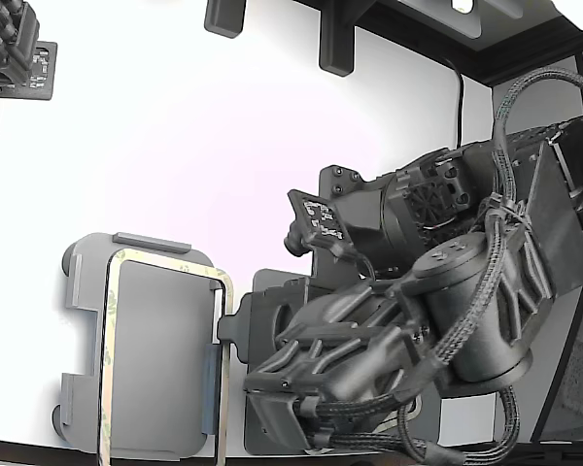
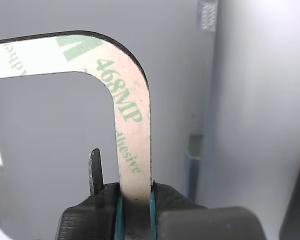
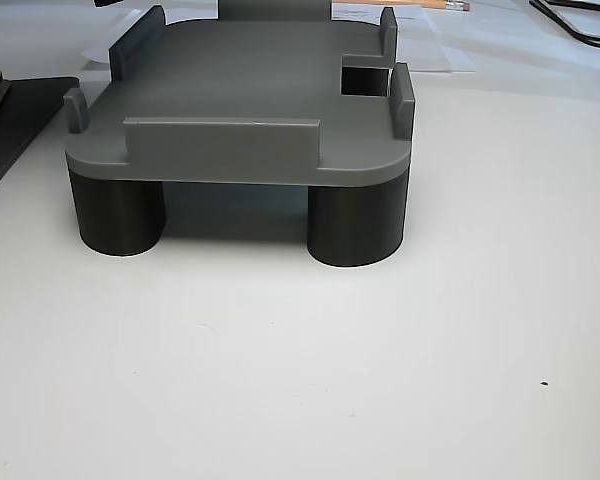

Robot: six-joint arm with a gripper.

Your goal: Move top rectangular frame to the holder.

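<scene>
The gripper (image 2: 136,200) is closed on the top rectangular frame (image 2: 132,115), pinching one long side of it between two dark fingers (image 2: 175,200) with teal edging. In the wrist view the strip rises out from between the fingers, runs straight away from them, then bends through a rounded corner and continues along the short side. Its surface is beige-tan backing paper with green printed lettering, and a thin dark line follows its outer edge. A slim dark prong (image 2: 95,170) stands just beside the pinched strip, on the frame's inner side, and does not touch it.

In the exterior view the frame (image 1: 165,262) hangs over the holder (image 1: 87,282), a light grey tray with raised tabs along its edges, at the lower left of that view. The frame's outline roughly matches the tray's, with its right-hand long side reaching toward the black arm (image 1: 447,301) and gripper body (image 1: 301,388), which fill the lower right. Whether the frame rests on the tray or hovers just above it cannot be told from this view. A darker grey plate (image 1: 272,291) lies under the gripper, just right of the holder. Another dark device (image 1: 10,58) sits at the far upper left on the white table (image 1: 223,146).

The other view shows a grey tabbed tray (image 3: 240,110) with a square notch, raised on dark cylindrical legs (image 3: 355,225) on a white surface (image 3: 300,380); no frame shows on it there.
</scene>
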